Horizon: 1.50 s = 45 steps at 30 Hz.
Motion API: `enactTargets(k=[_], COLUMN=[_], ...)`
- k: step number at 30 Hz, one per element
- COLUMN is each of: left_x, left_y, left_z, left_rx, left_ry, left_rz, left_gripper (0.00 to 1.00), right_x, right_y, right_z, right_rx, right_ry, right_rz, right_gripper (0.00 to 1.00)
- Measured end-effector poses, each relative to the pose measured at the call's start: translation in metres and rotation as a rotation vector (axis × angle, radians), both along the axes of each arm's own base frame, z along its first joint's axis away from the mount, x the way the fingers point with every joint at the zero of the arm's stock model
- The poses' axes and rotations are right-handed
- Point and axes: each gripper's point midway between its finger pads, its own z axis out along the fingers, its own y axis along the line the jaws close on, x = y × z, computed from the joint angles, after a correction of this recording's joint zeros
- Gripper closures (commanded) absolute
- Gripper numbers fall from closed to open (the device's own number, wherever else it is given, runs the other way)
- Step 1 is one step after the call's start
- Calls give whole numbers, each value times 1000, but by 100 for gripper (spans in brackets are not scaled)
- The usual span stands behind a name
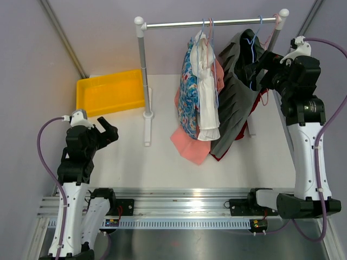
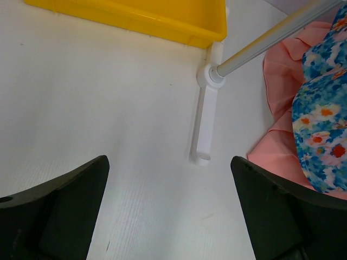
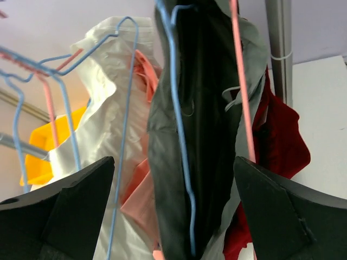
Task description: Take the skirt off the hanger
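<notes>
A dark grey pleated skirt (image 1: 238,92) hangs on a blue hanger (image 1: 252,42) at the right end of the rail (image 1: 217,23). My right gripper (image 1: 256,67) is open, level with the skirt's upper part and right beside it. In the right wrist view the skirt (image 3: 211,135) and its blue hanger wire (image 3: 181,141) hang between and beyond my spread fingers (image 3: 173,216); I cannot tell whether they touch. My left gripper (image 1: 111,132) is open and empty, well above the table at the left (image 2: 169,211).
A floral blue garment (image 1: 188,97), a white one (image 1: 207,103), a pink one (image 1: 190,143) and a red one (image 1: 246,130) hang on the same rail. The rack's left pole (image 1: 143,70) stands beside a yellow tray (image 1: 108,91). Its foot (image 2: 206,114) lies ahead of the left gripper.
</notes>
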Motion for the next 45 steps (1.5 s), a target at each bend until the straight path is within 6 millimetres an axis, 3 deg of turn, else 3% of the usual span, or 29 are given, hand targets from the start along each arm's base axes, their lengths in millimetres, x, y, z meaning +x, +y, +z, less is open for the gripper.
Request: enactTargets(k=[2,7,10,13,19,22,24,30,36,43,45], left_x=[0,0,1,1,1,1,1,1,1,1,2], left_y=[0,0,0,0,0,0,0,0,0,0,0], left_z=[2,-3,-4,-4,-4,-4,-4,-4,-4,-4,-5], left_rx=[0,2,4,5,6,6,6,7,7,7,7], left_ry=[-8,3,7,7,8,7,7,7,7,10,12], left_rz=[0,-1,-2,-3,-3,-3,-3,-4,-4,-4,-4], left_gripper=[1,1,1,1,1,1,2,2,2,2,2], right_x=[-12,-25,-17,2,52,64,65,52,39,47,53], right_y=[4,2,2,1,-5,-9,-12,-26,-34,-37,-38], right_z=[6,45,63,66,43,25,20,22,23,9,3], right_rx=[-1,-24,-29,-29,-39,-46,-54,-83,-104,-114,-117], right_ry=[-28,-136,-177,-172,-93,-42,-29,-47,-67,-39,-27], right_rz=[24,26,26,20,-18,-41,-57,-125,-164,-181,-182], right_gripper=[1,1,1,0,5,8,17,28,36,41,55])
